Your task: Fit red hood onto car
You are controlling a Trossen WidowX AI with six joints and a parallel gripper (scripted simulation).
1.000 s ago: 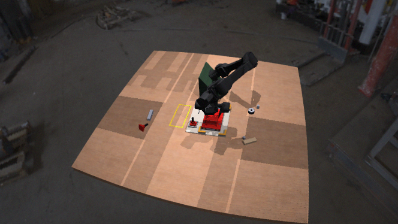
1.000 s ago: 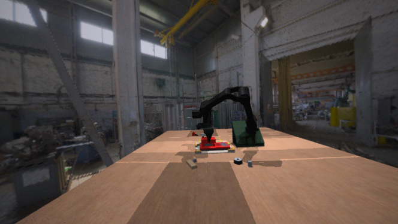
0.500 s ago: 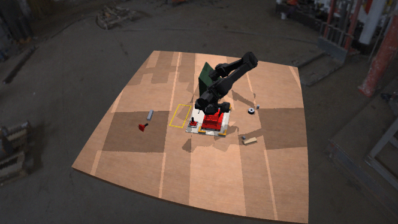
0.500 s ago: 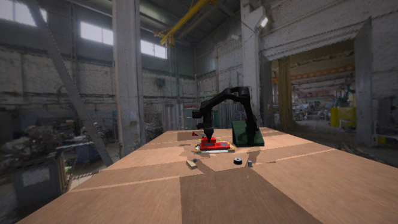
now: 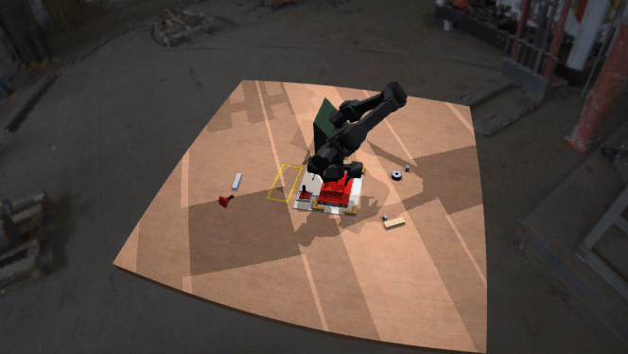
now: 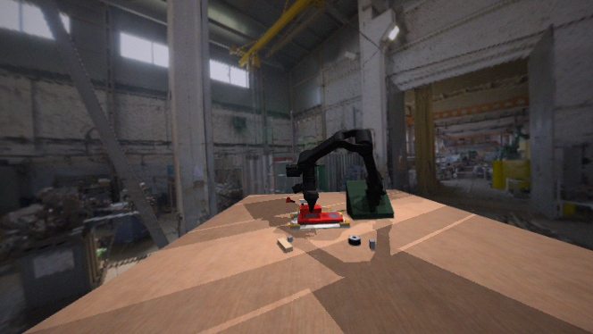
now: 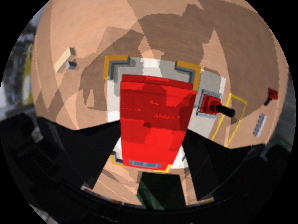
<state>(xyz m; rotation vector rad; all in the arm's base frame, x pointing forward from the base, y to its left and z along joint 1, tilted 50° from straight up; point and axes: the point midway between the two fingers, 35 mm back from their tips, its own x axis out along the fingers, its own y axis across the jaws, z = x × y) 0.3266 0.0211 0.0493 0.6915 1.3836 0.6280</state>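
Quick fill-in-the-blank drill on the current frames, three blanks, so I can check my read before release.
1. The black hand is shut on the red hood shell, which is the colour ____.
2. The hood is over the white jig plate, not lying on the bare ____.
3. The black ring lies ____ the jig, untouched.
4. The yellow outline on the wooden table contains ____ parts.

Missing words: red; table; outside; no

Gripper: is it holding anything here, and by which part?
Yes. The gripper is shut on the red hood, gripping its raised top section from above, over the chassis in the jig.
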